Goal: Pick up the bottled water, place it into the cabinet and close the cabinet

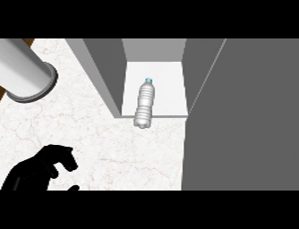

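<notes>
I see the grey cabinet door [251,116] standing open at right. Bottled water [145,103] lies inside the cabinet [153,67], base overhanging. Left hand [40,172] curled, empty.

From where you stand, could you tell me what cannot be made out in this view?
- Right hand: not in the head view.
- Left hand: lower part cut by the bottom edge.
- Cabinet interior: its upper part cut by the top edge.
- Cabinet door: handle not visible.
- Bottled water: label too small to read.
</notes>
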Robot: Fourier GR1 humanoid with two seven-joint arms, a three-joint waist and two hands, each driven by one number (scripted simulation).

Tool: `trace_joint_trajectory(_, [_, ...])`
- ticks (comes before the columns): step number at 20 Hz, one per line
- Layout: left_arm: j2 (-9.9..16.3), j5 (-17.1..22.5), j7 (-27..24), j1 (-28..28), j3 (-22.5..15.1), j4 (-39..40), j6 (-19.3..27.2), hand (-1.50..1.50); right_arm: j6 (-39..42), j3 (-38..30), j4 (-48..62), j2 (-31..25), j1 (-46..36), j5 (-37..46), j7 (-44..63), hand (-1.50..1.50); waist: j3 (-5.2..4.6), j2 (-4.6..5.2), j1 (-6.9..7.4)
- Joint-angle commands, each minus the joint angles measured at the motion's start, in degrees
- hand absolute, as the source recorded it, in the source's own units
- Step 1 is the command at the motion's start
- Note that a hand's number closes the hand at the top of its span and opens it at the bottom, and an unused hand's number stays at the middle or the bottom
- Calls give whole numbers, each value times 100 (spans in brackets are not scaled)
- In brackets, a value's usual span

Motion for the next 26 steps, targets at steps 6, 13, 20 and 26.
trace_joint_trajectory(6, [745,717,23,519,1083,-464,-452,-150,-113,538,-1804,-107,64,787,529,150,-26,-39,66])
trace_joint_trajectory(13, [1057,1078,26,815,1539,-391,-855,-150,-212,1214,-1736,-304,-651,976,855,150,-65,-41,156])
trace_joint_trajectory(20, [1296,1475,14,1190,1979,-477,-1194,-150,-364,1749,-1562,-512,-1452,1080,1223,150,-95,-146,286])
trace_joint_trajectory(26, [1483,1647,44,1408,2231,-436,-1430,-150,-880,2357,-1360,-469,-2184,1143,1670,150,-99,-140,254])
